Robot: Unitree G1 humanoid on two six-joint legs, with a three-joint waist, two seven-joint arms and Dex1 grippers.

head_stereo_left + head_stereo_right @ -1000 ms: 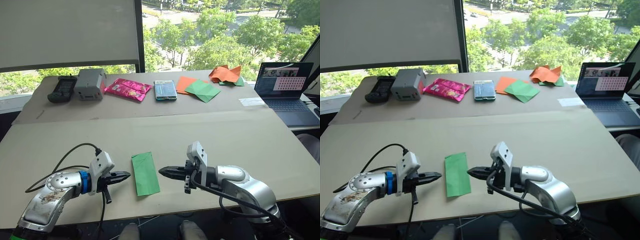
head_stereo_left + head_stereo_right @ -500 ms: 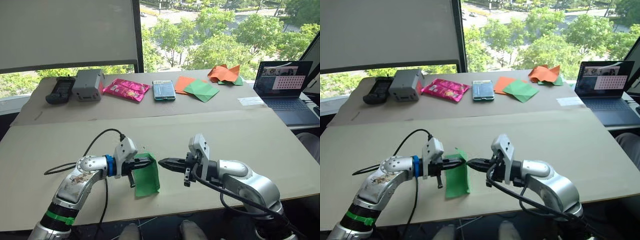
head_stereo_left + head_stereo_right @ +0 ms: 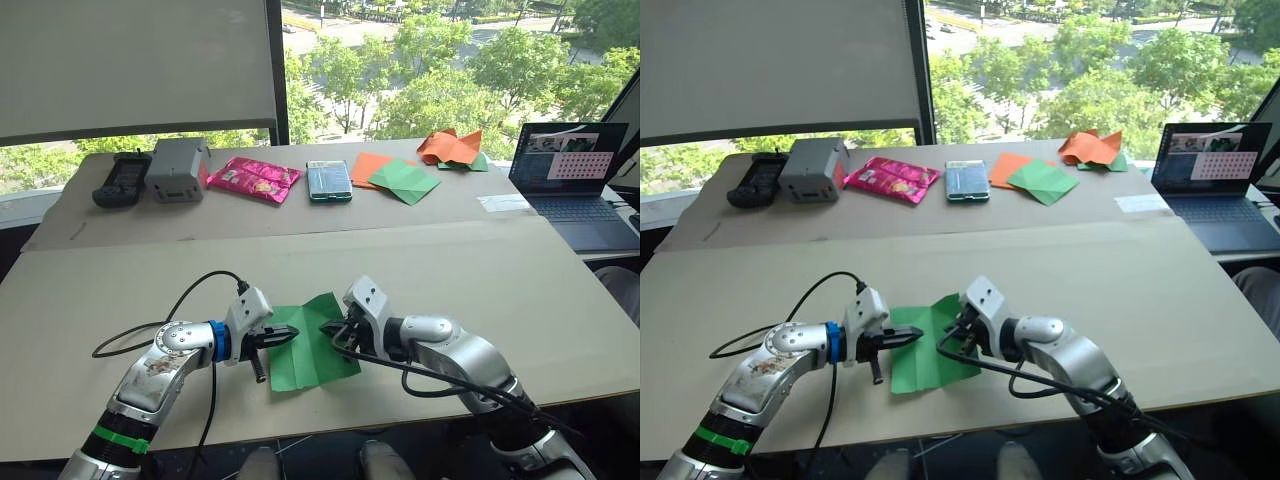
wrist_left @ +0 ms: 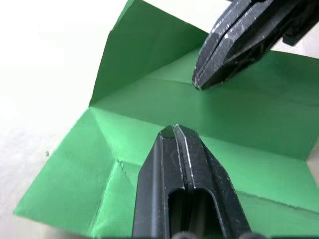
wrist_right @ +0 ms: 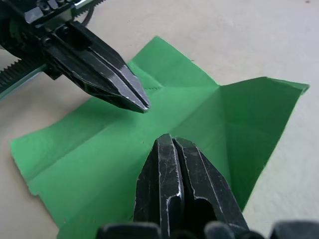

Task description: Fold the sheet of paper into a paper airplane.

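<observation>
Paper status: the sheet of paper (image 3: pixel 312 342) now lies opened out on the cardboard table top (image 3: pixel 500 280), roughly square, with straight creases across it; one second ago it was a narrow folded strip, and half a second ago the left gripper was lifting one flap. One corner flap at the far edge stands up off the surface. Left gripper (image 3: pixel 291 334) has moved in from beside the strip and now rests over the sheet's left half, fingers pressed together, holding nothing. Right gripper (image 3: pixel 326 328) has also advanced onto the sheet, fingers pressed together, tip near the centre crease and empty. Both tips point toward each other, just apart. A grey box, a pink packet and a small case are visible beyond the sheet.
</observation>
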